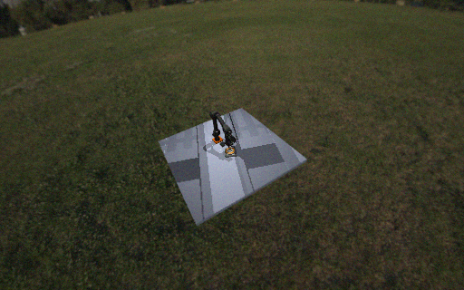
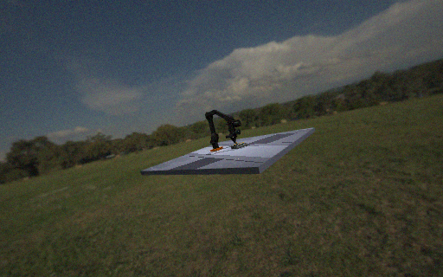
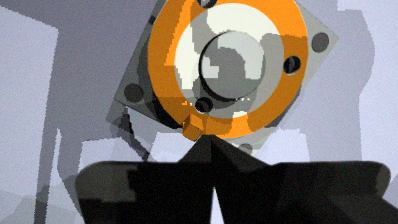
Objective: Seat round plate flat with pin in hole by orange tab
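Note:
The round plate, an orange ring around a pale inner ring, sits around the grey post over the square grey base. In the wrist view its orange tab is at the lower left, beside a dark hole. Two other holes show at the top and right. The pin cannot be made out, and a dark gap or shadow lies under the plate's lower left edge. My gripper is shut and empty, its tips just right of the tab; whether they touch is unclear.
The base's corners carry dark round spots, one at the left. The arm's orange foot stands near the base on the pale patterned slab. Arm shadows fall across the slab, and grass lies beyond its edges.

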Available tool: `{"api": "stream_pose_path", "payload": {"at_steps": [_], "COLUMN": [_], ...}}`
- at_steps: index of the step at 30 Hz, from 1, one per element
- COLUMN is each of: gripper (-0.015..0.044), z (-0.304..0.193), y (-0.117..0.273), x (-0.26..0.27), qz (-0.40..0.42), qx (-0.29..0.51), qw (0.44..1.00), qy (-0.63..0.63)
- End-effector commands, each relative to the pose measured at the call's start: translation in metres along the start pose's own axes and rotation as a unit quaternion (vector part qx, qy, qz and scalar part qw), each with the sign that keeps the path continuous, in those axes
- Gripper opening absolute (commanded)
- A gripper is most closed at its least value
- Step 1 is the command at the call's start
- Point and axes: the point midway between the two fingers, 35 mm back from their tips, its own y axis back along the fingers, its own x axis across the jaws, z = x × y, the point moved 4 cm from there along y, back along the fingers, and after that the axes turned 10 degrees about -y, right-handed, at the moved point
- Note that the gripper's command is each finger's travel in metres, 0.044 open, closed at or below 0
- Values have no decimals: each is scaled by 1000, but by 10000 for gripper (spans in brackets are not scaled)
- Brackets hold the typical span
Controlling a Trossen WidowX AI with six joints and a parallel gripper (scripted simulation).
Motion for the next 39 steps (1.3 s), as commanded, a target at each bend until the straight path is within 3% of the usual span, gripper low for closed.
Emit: {"api": "stream_pose_path", "payload": {"at_steps": [1, 39], "gripper": [0, 0], "z": [1, 35], "y": [0, 6], "x": [7, 45], "qz": [3, 4], "qx": [1, 0], "qw": [1000, 1000], "qy": [0, 0]}}
